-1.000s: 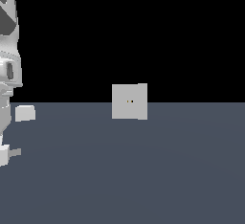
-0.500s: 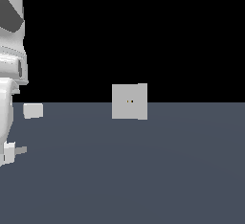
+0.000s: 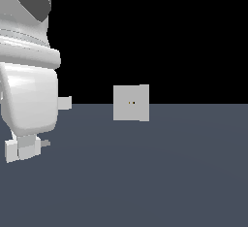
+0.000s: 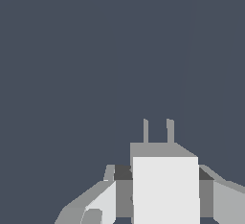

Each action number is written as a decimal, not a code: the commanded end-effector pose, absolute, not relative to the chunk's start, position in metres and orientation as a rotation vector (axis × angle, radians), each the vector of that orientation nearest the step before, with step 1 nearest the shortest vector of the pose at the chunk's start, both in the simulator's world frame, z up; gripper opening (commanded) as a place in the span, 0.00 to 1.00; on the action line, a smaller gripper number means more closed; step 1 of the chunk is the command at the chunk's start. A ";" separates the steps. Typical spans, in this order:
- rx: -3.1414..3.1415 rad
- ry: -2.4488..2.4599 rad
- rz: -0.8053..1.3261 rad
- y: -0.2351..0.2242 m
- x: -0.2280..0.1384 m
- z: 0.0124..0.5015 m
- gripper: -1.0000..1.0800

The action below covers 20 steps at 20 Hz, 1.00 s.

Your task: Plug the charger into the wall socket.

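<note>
Charger [image 4: 165, 189] prongs in wrist view — wall socket [image 3: 131, 103] exterior only

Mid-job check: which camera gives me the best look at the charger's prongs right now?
The wrist view. There the charger fills the lower frame between the gripper fingers, and its two grey prongs stand clearly separate. In the exterior view the charger is small beneath the arm at the exterior view's left, showing one short grey stub pointing toward the wall socket.

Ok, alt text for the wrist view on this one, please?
A white charger fills the lower middle of the frame, held between the gripper's grey fingers, with its two short grey prongs pointing away from the camera. Behind it is only plain dark blue-grey floor; the wall socket is not in this view.
</note>
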<state>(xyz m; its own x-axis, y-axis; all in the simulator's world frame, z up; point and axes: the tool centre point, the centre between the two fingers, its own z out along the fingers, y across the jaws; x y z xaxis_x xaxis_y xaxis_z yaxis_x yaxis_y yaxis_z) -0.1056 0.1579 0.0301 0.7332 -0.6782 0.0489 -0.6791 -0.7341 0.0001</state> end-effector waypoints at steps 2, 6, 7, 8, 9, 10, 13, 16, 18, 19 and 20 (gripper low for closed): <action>2.942 -1.050 0.073 0.139 -0.103 0.037 0.00; 2.978 -0.948 0.075 0.118 -0.099 0.045 0.00; 2.986 -0.923 0.075 0.113 -0.098 0.046 0.00; 2.994 -0.898 0.075 0.108 -0.096 0.048 0.00; 3.002 -0.873 0.075 0.103 -0.095 0.050 0.00; 3.010 -0.848 0.076 0.099 -0.093 0.052 0.00; 3.031 -0.774 0.076 0.084 -0.088 0.057 0.00; 3.050 -0.700 0.077 0.070 -0.083 0.063 0.00; 3.061 -0.650 0.077 0.061 -0.078 0.067 0.00; 3.067 -0.625 0.077 0.057 -0.076 0.068 0.00; 3.072 -0.601 0.077 0.052 -0.074 0.070 0.00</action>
